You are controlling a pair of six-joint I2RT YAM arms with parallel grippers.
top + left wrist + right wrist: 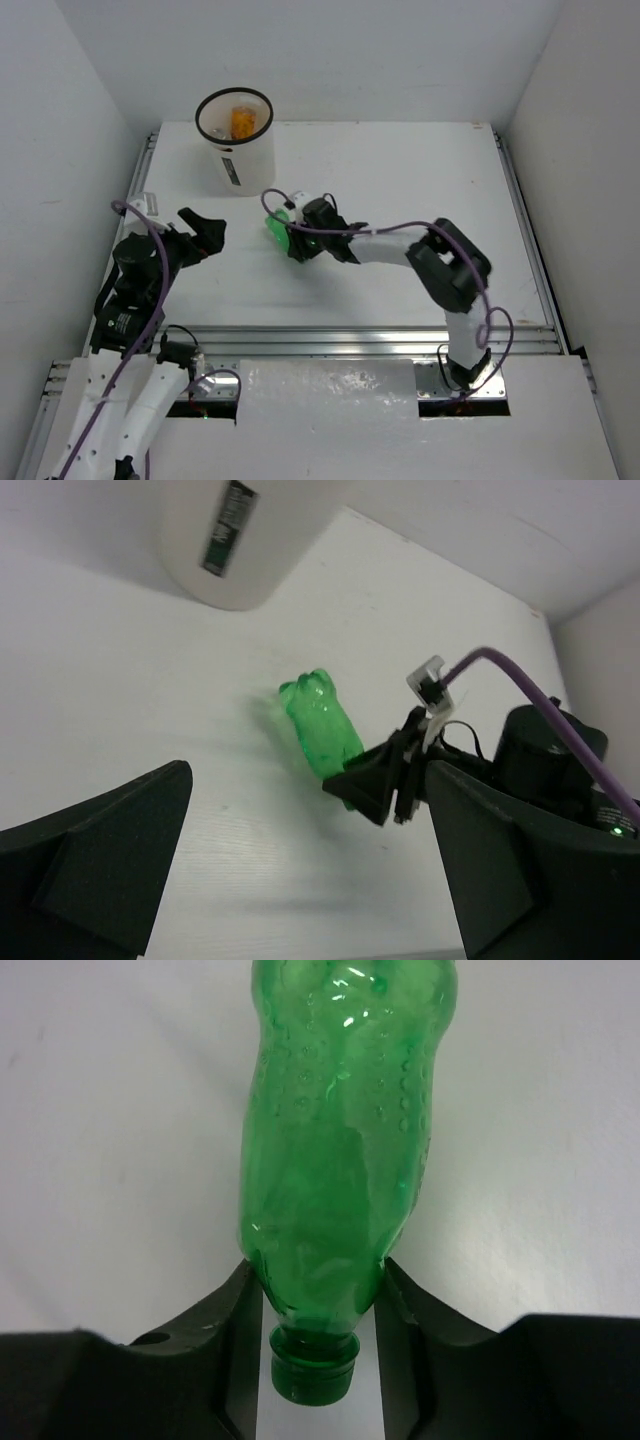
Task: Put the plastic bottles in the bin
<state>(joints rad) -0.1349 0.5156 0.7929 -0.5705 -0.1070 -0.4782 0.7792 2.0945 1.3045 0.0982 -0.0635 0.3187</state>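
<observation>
Right wrist view: my right pincer (318, 1285) clamps the green bottle (340, 1150) near its neck.
Overhead, it sits left of centre, just below the bin (236, 160) at upper left; my left pincer (204, 228) gapes wide, empty.

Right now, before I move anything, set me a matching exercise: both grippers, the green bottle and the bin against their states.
Things:
1. left gripper
2. right gripper
3. green bottle
4. bin

States:
a. orange bottles inside
b. open, holding nothing
c. clamped near its neck
d. shut on the green bottle

Pairs: 1-b, 2-d, 3-c, 4-a.
</observation>
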